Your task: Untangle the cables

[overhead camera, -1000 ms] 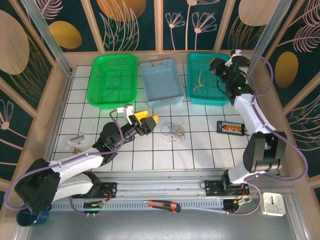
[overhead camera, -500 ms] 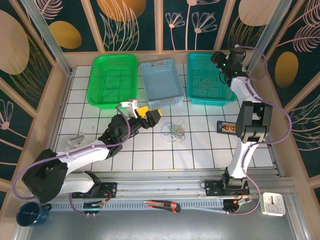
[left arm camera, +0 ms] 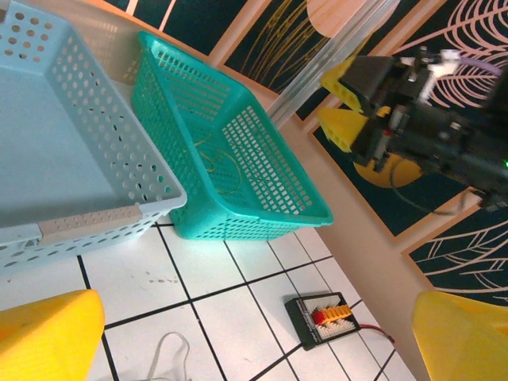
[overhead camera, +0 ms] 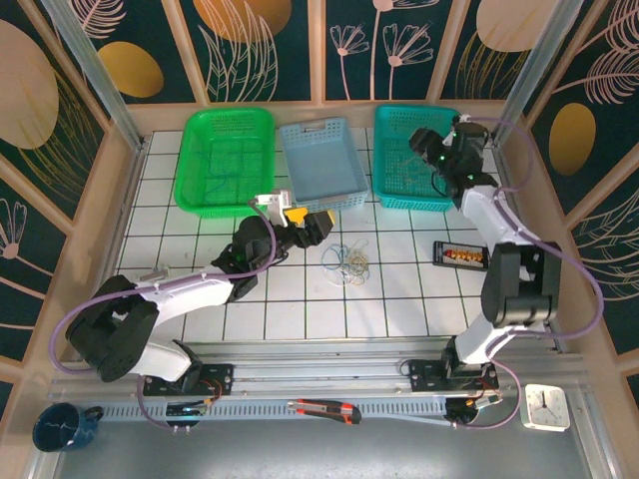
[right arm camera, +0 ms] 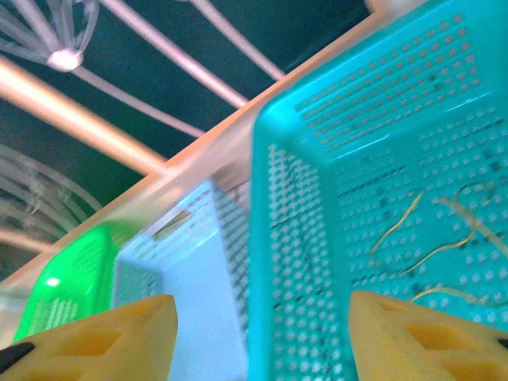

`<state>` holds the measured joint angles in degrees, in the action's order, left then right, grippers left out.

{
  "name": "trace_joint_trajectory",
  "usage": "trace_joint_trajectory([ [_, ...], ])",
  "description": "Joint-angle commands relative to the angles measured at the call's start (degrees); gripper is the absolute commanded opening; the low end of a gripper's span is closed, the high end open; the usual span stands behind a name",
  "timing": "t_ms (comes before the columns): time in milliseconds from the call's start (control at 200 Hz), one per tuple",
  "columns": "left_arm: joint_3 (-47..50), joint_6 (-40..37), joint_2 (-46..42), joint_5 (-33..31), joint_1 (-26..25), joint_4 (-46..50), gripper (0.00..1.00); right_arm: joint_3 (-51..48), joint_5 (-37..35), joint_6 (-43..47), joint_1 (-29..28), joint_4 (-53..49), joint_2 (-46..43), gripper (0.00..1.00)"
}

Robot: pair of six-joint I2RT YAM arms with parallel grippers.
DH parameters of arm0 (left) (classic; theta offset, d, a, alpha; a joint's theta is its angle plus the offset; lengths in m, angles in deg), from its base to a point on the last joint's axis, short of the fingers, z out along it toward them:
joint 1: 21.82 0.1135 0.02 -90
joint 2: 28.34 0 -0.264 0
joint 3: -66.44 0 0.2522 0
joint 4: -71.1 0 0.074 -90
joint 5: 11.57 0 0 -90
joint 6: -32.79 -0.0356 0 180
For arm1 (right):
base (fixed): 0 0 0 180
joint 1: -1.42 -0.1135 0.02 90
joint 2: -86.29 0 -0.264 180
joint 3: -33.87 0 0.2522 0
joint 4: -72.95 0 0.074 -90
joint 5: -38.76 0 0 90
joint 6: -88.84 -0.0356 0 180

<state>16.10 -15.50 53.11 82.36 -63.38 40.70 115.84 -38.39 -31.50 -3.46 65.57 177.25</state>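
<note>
Right hand came down over teal basket, left hand nearer cables

- I can read no word, brand or number anywhere in front of me.
- The small clock at the near right corner has marks around its dial, too small for me to make out.
- Any print on the black board on the tiles is too blurred to read.

Cables were too thin from above to tell apart, a white loop was cut off at the bottom edge, teal basket was blurred up close
</note>
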Motion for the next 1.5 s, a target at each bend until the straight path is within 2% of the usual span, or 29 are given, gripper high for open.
trace_joint_trajectory([
  [0, -1.22, 1.71, -0.09, -1.04, 0.31, 1.67, 0.99, -6.52, 1.82, 1.08, -5.15, 2.26, -6.76, 0.58],
  [300, -1.13, 2.94, -3.05, -6.54, 1.32, 11.57, 0.99, -21.49, -2.90, 4.50, -20.59, -2.25, -15.04, 0.57],
  [435, -4.11, 2.05, -0.63, -2.60, 3.32, 18.57, 0.99, -25.67, -4.14, 3.28, -24.74, -3.21, -16.87, 0.56],
  [580, -8.52, -3.86, 4.06, 0.51, 3.68, 26.73, 0.96, -29.61, -5.70, 1.64, -27.77, -3.13, -18.21, 0.55],
  [721, -11.33, -11.06, 8.20, 3.21, 3.74, 31.85, 0.84, -32.48, -7.19, 0.69, -28.41, -3.35, -19.69, 0.54],
  [856, -14.19, -15.45, 12.23, 4.54, 3.65, 36.27, 0.77, -33.66, -8.90, 0.64, -29.38, -4.45, -21.51, 0.53],
  [1131, -12.67, -11.77, 13.37, 8.81, 3.51, 30.56, 0.77, -37.33, -13.54, 0.74, -30.10, -9.46, -27.09, 0.49],
  [1366, -13.58, -12.89, 16.43, 11.53, 3.34, 29.91, 0.59, -39.64, -11.50, -0.65, -30.12, -7.02, -28.19, 0.46],
  [1496, -15.78, -15.41, 20.22, 11.01, 3.03, 32.12, 0.59, -39.28, -8.99, -0.55, -30.75, -5.34, -27.43, 0.48],
])
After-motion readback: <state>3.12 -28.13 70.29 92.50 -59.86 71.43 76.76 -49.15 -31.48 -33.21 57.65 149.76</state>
